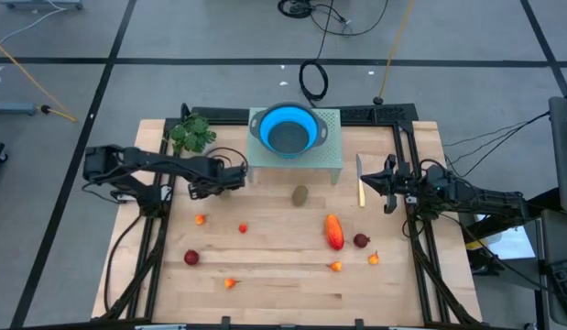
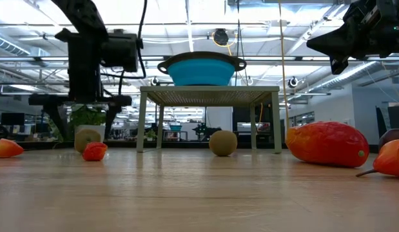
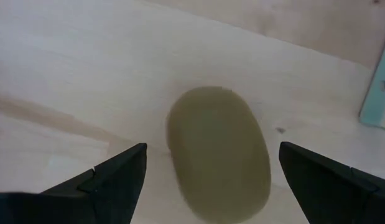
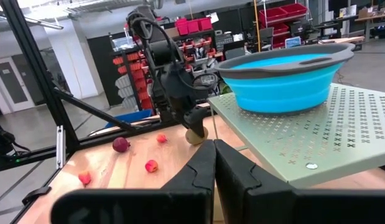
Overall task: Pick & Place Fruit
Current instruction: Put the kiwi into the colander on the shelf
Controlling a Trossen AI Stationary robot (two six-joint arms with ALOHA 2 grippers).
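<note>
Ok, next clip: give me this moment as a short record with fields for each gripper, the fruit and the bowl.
left gripper: open, fingers either side of a brown kiwi on the table, not closed on it
right gripper: shut, empty, raised beside the stand
second kiwi: in front of the stand
long orange-red fruit: on the table, with small red pieces scattered around
bowl: blue colander on the stand; no fruit seen inside

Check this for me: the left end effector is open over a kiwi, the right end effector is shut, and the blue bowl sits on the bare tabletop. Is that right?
Not quite. The blue bowl sits on the small green stand, raised off the tabletop, as the low view shows. The rest holds: the left end effector is open over a kiwi, and the right end effector is shut.
</note>
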